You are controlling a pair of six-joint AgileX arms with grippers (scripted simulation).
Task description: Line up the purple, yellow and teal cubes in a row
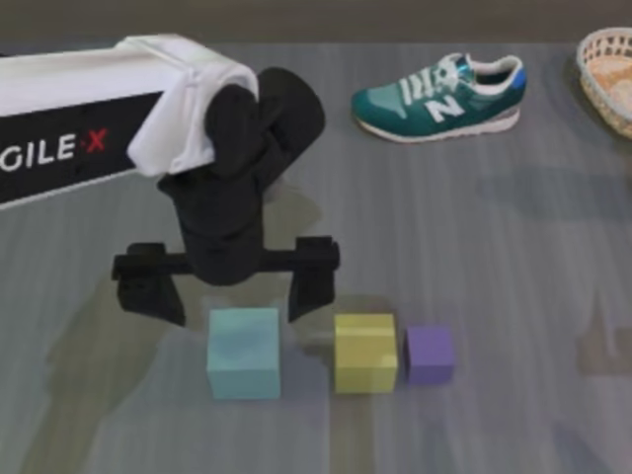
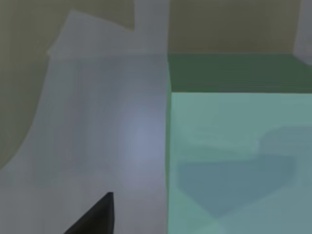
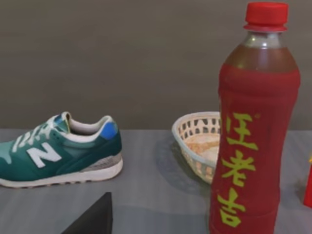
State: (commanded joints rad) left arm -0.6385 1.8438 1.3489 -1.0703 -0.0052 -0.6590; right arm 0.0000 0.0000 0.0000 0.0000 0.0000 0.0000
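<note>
Three cubes stand in a row near the table's front: the teal cube [image 1: 243,353] on the left, the yellow cube [image 1: 365,353] in the middle, the small purple cube [image 1: 430,355] on the right. Yellow and purple nearly touch; a wider gap separates teal from yellow. My left gripper [image 1: 232,296] hovers just behind the teal cube, open, its fingers spread wider than the cube and holding nothing. In the left wrist view the teal cube [image 2: 239,156] fills the right half of the frame beside one dark fingertip [image 2: 100,217]. My right arm is outside the top view; its fingertip [image 3: 97,217] shows nothing held.
A dark teal sneaker [image 1: 439,96] lies at the back, and a wicker basket [image 1: 607,74] sits at the back right corner. The right wrist view shows the sneaker [image 3: 58,151], the basket [image 3: 200,141] and a tall red drink bottle [image 3: 256,122] close by.
</note>
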